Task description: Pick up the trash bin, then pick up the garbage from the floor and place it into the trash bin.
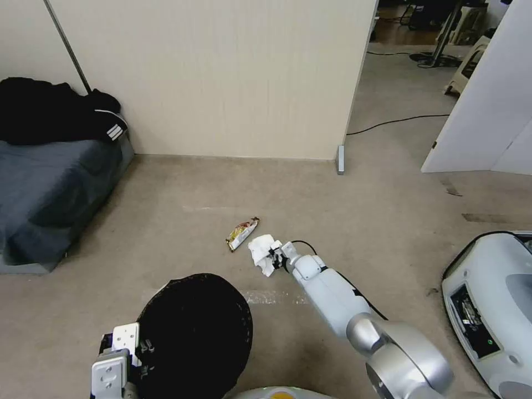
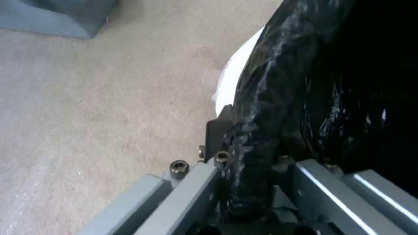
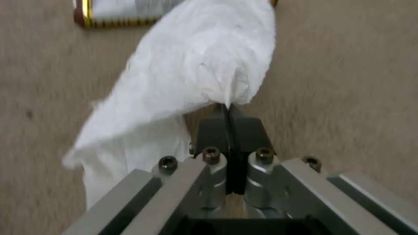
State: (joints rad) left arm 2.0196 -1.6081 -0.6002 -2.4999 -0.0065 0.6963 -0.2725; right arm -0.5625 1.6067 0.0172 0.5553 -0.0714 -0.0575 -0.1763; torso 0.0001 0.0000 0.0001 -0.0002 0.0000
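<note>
Right gripper: the right gripper (image 1: 275,256), at centre frame in the head view, has its dark fingers (image 3: 217,125) pressed together on a pinch of the crumpled white tissue wad (image 1: 262,253), apparently so the soft paper cannot slip out.
Tissue: in the right wrist view the tissue wad (image 3: 191,68) droops from the fingertips over the beige floor (image 1: 354,221); whether it is clear of the floor cannot be told.
Left gripper: the left gripper (image 2: 250,163), lower left of the head view, is clamped on the black-bag-wrapped rim of the small round white plastic trash bin (image 1: 194,332), seemingly holding it mouth-up as a ready target.
Remaining litter: a shiny yellow snack wrapper (image 1: 242,233) lies flat just beside the tissue, untouched.
</note>
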